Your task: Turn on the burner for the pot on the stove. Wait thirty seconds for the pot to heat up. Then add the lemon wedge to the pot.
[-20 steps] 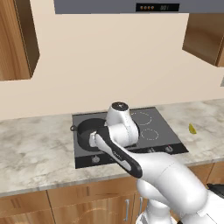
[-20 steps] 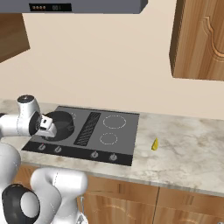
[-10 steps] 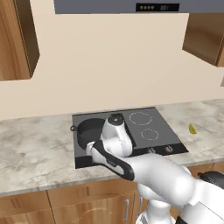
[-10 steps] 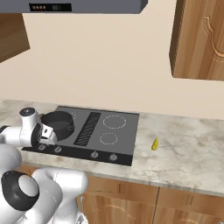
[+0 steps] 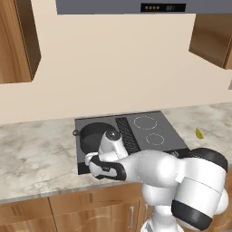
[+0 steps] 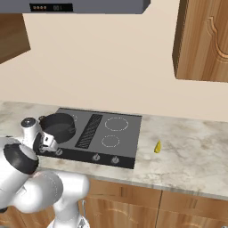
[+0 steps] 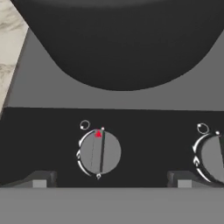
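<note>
**Marble counter, dark cooktop: lining up on the pot's knob**

Marble counter (image 6: 187,164) under wooden cabinets, with the stove (image 6: 129,142) set into it below a grey range hood (image 5: 136,7).

Step in hand, by judgement: the first one, switching on the burner beneath the pot; heating and the lemon not yet begun.

Left to right in the right base view: gripper (image 6: 48,141) low at the stove's front left edge, just before the knob strip; pot (image 6: 58,125) sitting on the near-left zone, right behind it; ribbed centre grille (image 6: 89,130); two bare white-ringed circles; then, well apart on the counter to the right of the stove, lemon wedge (image 6: 157,147).

In the hand view: left knob (image 7: 100,152) centred between the two fingertips (image 7: 38,180), fingers spread wide to either side, clasping nothing, not yet touching it. Second knob (image 7: 214,157) cut off at the right edge. Pot's dark rounded wall (image 7: 127,43) looming directly above the left knob.

Knob's bar running nearly straight up and down, long axis towards the pot, red marker at the top beside the small ring mark, which reads as off.

Next move, by judgement: advancing straight onto the left knob, pinching across the bar, then twisting along the white arc. Little room for drift sideways, with the neighbouring knob near.

Lemon wedge lying with its long axis roughly front to back on the counter, pointed tip away from the front edge.
</note>
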